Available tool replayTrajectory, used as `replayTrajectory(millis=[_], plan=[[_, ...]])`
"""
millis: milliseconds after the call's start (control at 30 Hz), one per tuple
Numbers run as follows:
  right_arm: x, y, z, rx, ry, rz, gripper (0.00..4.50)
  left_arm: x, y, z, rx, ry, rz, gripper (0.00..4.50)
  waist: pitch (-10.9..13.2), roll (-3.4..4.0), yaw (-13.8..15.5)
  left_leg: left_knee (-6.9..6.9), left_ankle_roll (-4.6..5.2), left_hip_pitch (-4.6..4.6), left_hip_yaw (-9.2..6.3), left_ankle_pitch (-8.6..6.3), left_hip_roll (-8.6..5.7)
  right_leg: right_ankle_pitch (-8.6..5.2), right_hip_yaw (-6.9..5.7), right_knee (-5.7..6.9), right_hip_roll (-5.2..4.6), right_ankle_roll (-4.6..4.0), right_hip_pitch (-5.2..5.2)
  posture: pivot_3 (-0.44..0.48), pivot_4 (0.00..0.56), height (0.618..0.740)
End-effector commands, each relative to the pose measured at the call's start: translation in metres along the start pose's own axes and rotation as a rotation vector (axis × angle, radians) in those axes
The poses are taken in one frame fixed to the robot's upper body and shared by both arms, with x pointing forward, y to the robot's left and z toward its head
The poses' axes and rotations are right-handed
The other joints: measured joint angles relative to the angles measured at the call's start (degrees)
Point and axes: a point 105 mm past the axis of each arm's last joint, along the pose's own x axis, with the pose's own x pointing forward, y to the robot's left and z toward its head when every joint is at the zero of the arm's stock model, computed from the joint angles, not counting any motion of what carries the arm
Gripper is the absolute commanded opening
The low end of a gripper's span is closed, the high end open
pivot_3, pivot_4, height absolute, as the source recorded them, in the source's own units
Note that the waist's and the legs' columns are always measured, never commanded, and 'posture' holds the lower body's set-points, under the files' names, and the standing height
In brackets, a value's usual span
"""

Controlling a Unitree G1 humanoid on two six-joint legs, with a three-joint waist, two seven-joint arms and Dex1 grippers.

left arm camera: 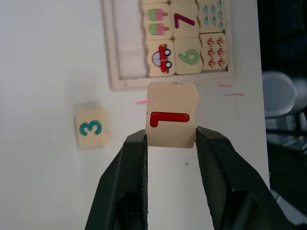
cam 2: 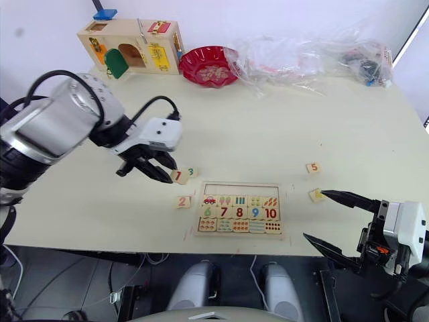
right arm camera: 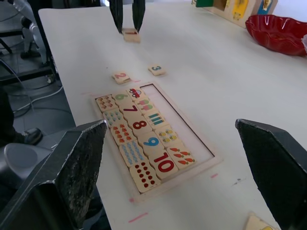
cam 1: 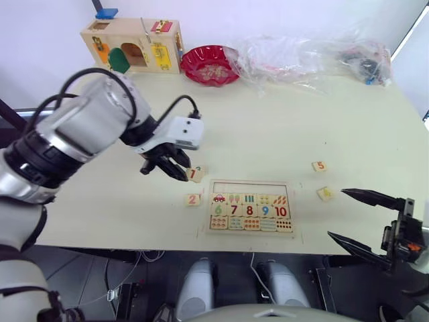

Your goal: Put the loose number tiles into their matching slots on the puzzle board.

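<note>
The pale-wood puzzle board (cam 1: 251,206) lies near the table's front edge. Its top row of matching slots (cam 1: 249,188) is an empty recessed strip. My left gripper (left arm camera: 171,139) is shut on the red "1" tile (left arm camera: 171,121), just off the board's left end; the tile is lifted off the table. Beside it lies the "3" tile (cam 2: 192,172), and the "2" tile (cam 1: 193,199) is nearer the front edge. Right of the board lie the "5" tile (cam 1: 320,166) and another tile (cam 1: 325,193). My right gripper (cam 1: 336,213) hangs open and holds nothing at the front right.
A wooden box with coloured doors (cam 1: 134,47) stands at the back left, with a red bowl (cam 1: 211,64) beside it. Crumpled clear plastic bags (cam 1: 308,54) lie along the back right. Bare tabletop stretches between these and the board.
</note>
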Motion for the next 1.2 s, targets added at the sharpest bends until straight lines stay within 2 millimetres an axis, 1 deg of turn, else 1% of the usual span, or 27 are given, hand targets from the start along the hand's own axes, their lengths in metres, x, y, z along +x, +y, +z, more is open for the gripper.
replayTrajectory(millis=[33, 100, 167, 333, 400, 500, 633, 733, 833, 900, 1033, 1133, 1200], plan=[[-0.001, -0.003, 0.008, -0.075, -0.007, -0.024, 4.50, 0.001, 0.005, 0.005, 0.045, 0.039, 0.024, 1.26, 0.0, 0.00, 0.0, 0.01, 0.00, 0.01, 0.00, 0.00, 0.00, 0.00, 0.01, 0.00, 0.00, 0.01, 0.02, 0.000, 0.150, 0.740], [0.001, -0.004, 0.006, -0.099, 0.012, -0.030, 4.50, 0.005, 0.012, 0.006, 0.052, 0.057, 0.041, 1.26, 0.0, 0.00, 0.0, 0.03, 0.00, 0.01, -0.02, 0.00, -0.02, 0.00, 0.01, -0.01, 0.00, 0.02, 0.03, 0.000, 0.150, 0.740], [0.003, -0.009, 0.009, -0.132, -0.036, -0.038, 4.50, 0.012, 0.017, 0.011, 0.039, 0.057, 0.053, 1.26, 0.0, 0.00, 0.0, 0.03, 0.00, 0.01, -0.05, 0.00, -0.03, 0.00, 0.00, 0.00, 0.01, 0.02, 0.04, 0.000, 0.150, 0.740], [0.005, -0.010, 0.004, -0.054, -0.016, 0.054, 4.50, 0.021, 0.018, 0.024, 0.015, 0.063, 0.035, 1.26, 0.0, 0.01, 0.0, 0.03, 0.01, -0.01, -0.05, 0.00, -0.04, 0.00, 0.06, -0.01, 0.04, 0.02, 0.04, 0.000, 0.150, 0.740], [0.004, -0.010, 0.003, -0.054, -0.014, 0.060, 4.50, 0.025, 0.020, 0.026, 0.000, 0.072, 0.048, 1.26, 0.0, 0.01, 0.0, 0.01, 0.01, -0.02, -0.10, 0.00, -0.04, 0.00, 0.05, -0.01, 0.07, 0.02, 0.04, 0.000, 0.150, 0.740], [-0.001, -0.010, 0.001, -0.036, -0.010, 0.071, 4.50, 0.031, 0.027, 0.033, -0.021, 0.065, 0.065, 1.26, 0.0, 0.02, 0.0, 0.00, 0.01, -0.04, -0.16, 0.00, -0.04, 0.04, 0.03, 0.00, 0.10, 0.15, 0.04, 0.000, 0.150, 0.740], [-0.006, -0.010, 0.003, -0.007, -0.010, 0.109, 4.50, 0.034, 0.030, 0.042, -0.030, 0.072, 0.050, 1.26, 0.0, 0.01, 0.0, 0.08, 0.01, -0.10, -0.25, 0.00, -0.10, 0.02, 0.12, -0.01, 0.14, 0.15, 0.06, 0.000, 0.150, 0.740], [-0.005, -0.014, 0.007, -0.003, -0.031, 0.117, 4.50, 0.034, 0.033, 0.044, -0.067, 0.087, 0.043, 1.26, 0.0, 0.01, -0.1, 0.13, 0.01, -0.11, -0.25, 0.00, -0.10, 0.00, 0.19, -0.01, 0.17, 0.11, 0.06, 0.000, 0.150, 0.740], [0.000, -0.024, 0.001, 0.005, -0.031, 0.116, 4.50, 0.034, 0.034, 0.042, -0.057, 0.112, 0.036, 1.26, 0.0, 0.03, -0.3, 0.13, 0.01, -0.07, -0.33, 0.00, -0.06, 0.00, 0.24, 0.01, 0.29, 0.11, 0.06, 0.000, 0.150, 0.740], [0.001, -0.028, 0.002, -0.009, -0.030, 0.128, 4.50, 0.034, 0.034, 0.041, -0.059, 0.129, 0.037, 1.26, 0.0, 0.08, -0.2, 0.13, 0.01, -0.07, -0.37, 0.00, -0.05, -0.01, 0.26, 0.01, 0.34, 0.10, 0.05, 0.000, 0.150, 0.740], [0.004, -0.035, 0.004, -0.015, -0.036, 0.145, 4.50, 0.039, 0.035, 0.033, -0.082, 0.153, 0.033, 1.26, 0.1, 0.15, 0.0, 0.12, 0.01, -0.15, -0.48, 0.00, -0.05, 0.01, 0.52, 0.02, 0.62, 0.12, 0.05, 0.000, 0.150, 0.740], [0.012, -0.033, 0.005, -0.022, -0.042, 0.180, 4.50, 0.047, 0.037, 0.027, -0.085, 0.165, 0.044, 1.26, 0.1, 0.15, -0.1, 0.12, 0.01, -0.25, -0.56, 0.00, -0.06, 0.05, 0.53, -0.01, 0.67, 0.18, 0.04, 0.000, 0.150, 0.740], [0.015, -0.033, 0.005, -0.024, -0.045, 0.188, 4.50, 0.049, 0.037, 0.025, -0.082, 0.170, 0.041, 1.26, 0.1, 0.17, -0.1, 0.13, 0.01, -0.32, -0.57, 0.00, -0.07, 0.13, 0.54, -0.03, 0.68, 0.11, 0.01, 0.000, 0.150, 0.740]])
